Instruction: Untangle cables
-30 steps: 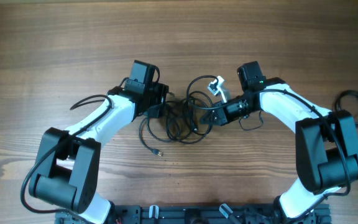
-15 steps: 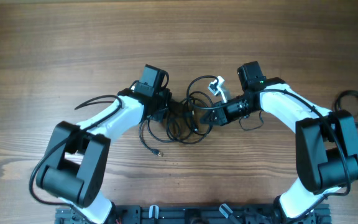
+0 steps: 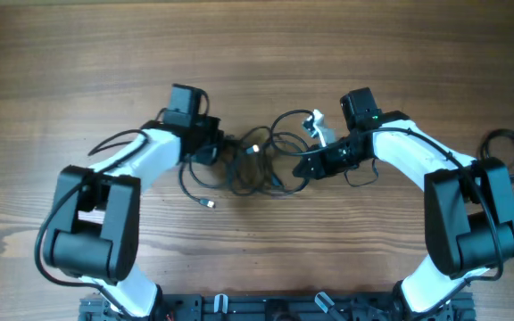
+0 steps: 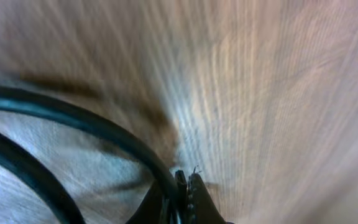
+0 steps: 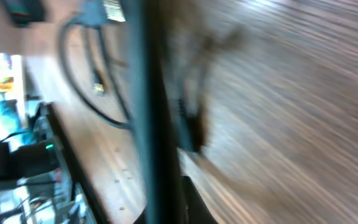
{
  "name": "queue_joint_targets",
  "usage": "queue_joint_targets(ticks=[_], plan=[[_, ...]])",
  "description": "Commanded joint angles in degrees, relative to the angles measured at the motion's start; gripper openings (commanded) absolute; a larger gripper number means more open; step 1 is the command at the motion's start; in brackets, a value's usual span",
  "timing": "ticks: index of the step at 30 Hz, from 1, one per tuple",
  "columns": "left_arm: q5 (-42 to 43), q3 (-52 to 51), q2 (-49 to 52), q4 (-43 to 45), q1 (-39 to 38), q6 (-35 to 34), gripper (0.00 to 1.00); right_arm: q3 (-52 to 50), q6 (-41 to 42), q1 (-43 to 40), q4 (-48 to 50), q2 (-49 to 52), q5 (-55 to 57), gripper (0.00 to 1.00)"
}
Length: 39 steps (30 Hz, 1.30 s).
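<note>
The overhead view is bright, even and sharp except for the blurred, moving left arm, with soft light from above casting only faint, short shadows beside the white arms (image 3: 141,156) and the cables (image 3: 257,165) on the wooden table (image 3: 257,53). The left wrist view is smeared by motion blur: the wood grain is streaked, a pale glare runs down the middle, and the near cables are out of focus. The right wrist view is blurred more heavily, with a defocused dark band (image 5: 151,93) down its middle and a washed-out, overexposed left edge.
</note>
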Motion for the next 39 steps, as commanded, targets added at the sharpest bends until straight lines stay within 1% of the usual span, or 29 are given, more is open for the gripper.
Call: queue_joint_targets(ticks=[1, 3, 6, 9, 10, 14, 16, 18, 20, 21, 22, 24, 25, 27, 28, 29, 30, 31, 34, 35, 37, 38, 39], plan=[[7.19, 0.00, -3.30, 0.15, 6.73, 9.46, 0.04, -0.17, 5.55, 0.07, -0.24, -0.35, 8.48, 0.04], [11.15, 0.00, -4.46, 0.17, 10.19, 12.87, 0.04, -0.17, 7.65, 0.07, 0.02, -0.35, 10.80, 0.04], [16.41, 0.00, -5.79, 0.17, 15.74, 16.81, 0.04, -0.17, 11.72, 0.07, 0.24, -0.35, 17.16, 0.04], [21.99, 0.00, -6.10, 0.15, 20.98, 20.70, 0.04, -0.17, 13.14, 0.07, 0.17, -0.35, 21.97, 0.04], [23.34, 0.00, -6.10, -0.11, 22.58, 21.07, 0.04, -0.17, 13.16, 0.07, 0.17, -0.35, 22.95, 0.04], [23.93, 0.00, -6.10, -3.17, 27.65, 21.07, 0.04, -0.17, 13.79, 0.07, 0.17, -0.35, 24.55, 0.04], [23.96, 0.00, -6.10, -4.07, 29.38, 22.77, 0.04, -0.17, 13.75, 0.02, 0.22, -0.35, 25.66, 0.04], [23.96, 0.00, -6.10, -4.15, 30.86, 25.18, 0.04, -0.17, 14.32, 0.02, 0.22, -0.35, 29.42, 0.04], [23.96, 0.00, -6.10, -4.48, 32.11, 25.77, 0.04, -0.17, 14.32, 0.00, 0.22, -0.35, 32.96, 0.04], [23.96, 0.00, -6.10, -4.61, 32.85, 25.83, 0.07, -0.17, 14.36, -0.04, 0.26, -0.35, 34.86, 0.04], [23.98, 0.00, -6.10, -4.59, 33.35, 26.69, 0.16, -0.17, 14.84, -0.11, 0.28, -0.35, 37.09, 0.04], [24.39, 0.00, -6.10, -4.81, 34.47, 27.06, 0.38, -0.17, 16.20, -0.15, 0.26, -0.35, 40.44, 0.04], [24.39, 0.00, -6.10, -4.94, 34.71, 27.74, 0.45, -0.17, 16.22, -0.15, 0.31, -0.35, 40.35, 0.04], [24.35, 0.00, -6.10, -5.03, 34.80, 28.33, 0.50, -0.17, 16.24, -0.13, 0.52, -0.35, 39.89, 0.04], [24.33, 0.00, -6.10, -5.07, 34.77, 28.35, 0.40, -0.17, 16.22, -0.13, 0.70, -0.35, 39.41, 0.04], [24.30, 0.00, -6.10, -5.25, 34.77, 28.33, 0.24, -0.17, 16.20, -0.15, 1.03, -0.35, 37.75, 0.04], [24.33, 0.00, -6.10, -5.29, 34.77, 28.30, 0.14, -0.17, 15.85, -0.13, 1.18, -0.35, 36.20, 0.04], [24.35, 0.00, -6.10, -5.75, 34.73, 28.28, 0.14, -0.17, 15.08, -0.11, 1.33, -0.35, 33.88, 0.04], [26.14, 0.00, -6.10, -5.46, 33.31, 28.00, 0.40, -0.17, 13.73, -0.09, 1.95, -0.35, 29.53, 0.04], [26.77, 0.00, -6.10, -4.48, 32.57, 27.12, 0.52, -0.17, 13.73, -0.09, 2.16, -0.35, 29.51, 0.04], [27.15, 0.00, -6.10, -1.16, 29.33, 24.06, 0.61, -0.17, 13.73, -0.09, 2.36, -0.35, 29.49, 0.04], [26.40, 0.00, -6.10, 0.17, 27.26, 23.08, 0.67, -0.17, 13.73, -0.09, 2.34, -0.35, 29.46, 0.04], [24.30, 0.00, -6.10, 1.64, 24.59, 22.88, 0.68, -0.17, 13.73, -0.09, 2.36, -0.35, 29.05, 0.04]])
